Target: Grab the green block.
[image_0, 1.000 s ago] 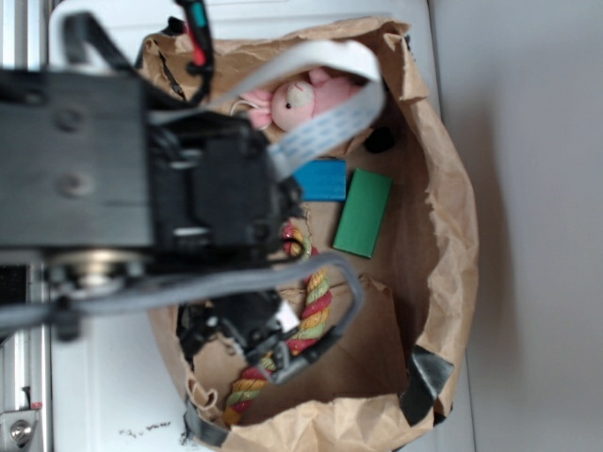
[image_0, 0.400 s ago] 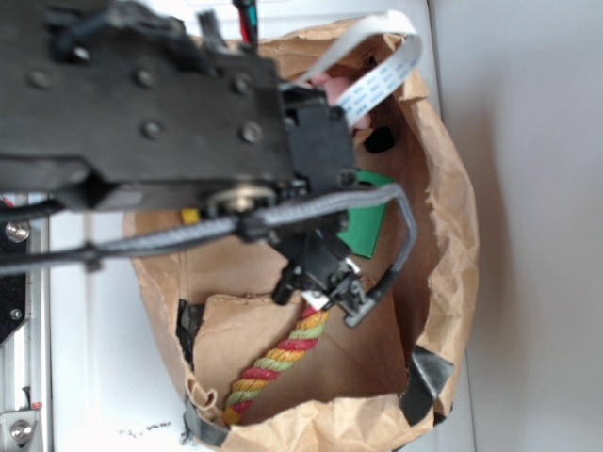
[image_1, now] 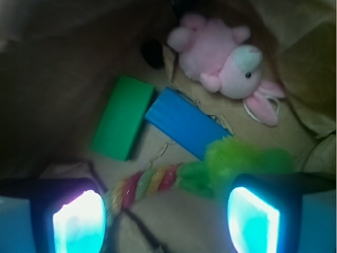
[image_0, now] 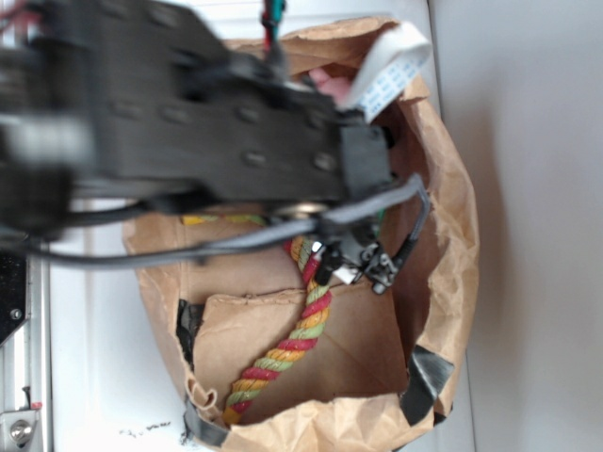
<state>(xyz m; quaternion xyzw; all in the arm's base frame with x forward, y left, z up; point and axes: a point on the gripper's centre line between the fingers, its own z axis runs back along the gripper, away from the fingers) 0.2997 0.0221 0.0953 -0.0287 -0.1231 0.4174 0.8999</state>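
At left in the wrist view, the green block (image_1: 122, 117) is seen flat on the bag (image_0: 443, 254) floor, its corner just beside the blue block (image_1: 184, 122). To grab it well, the gripper (image_1: 166, 216) should be shifted left and lowered squarely over the block's narrow sides, clear of the rope (image_1: 145, 182). Its fingers are spread wide apart, empty. From outside, the arm (image_0: 207, 141) is seen reaching over the bag, hiding the block.
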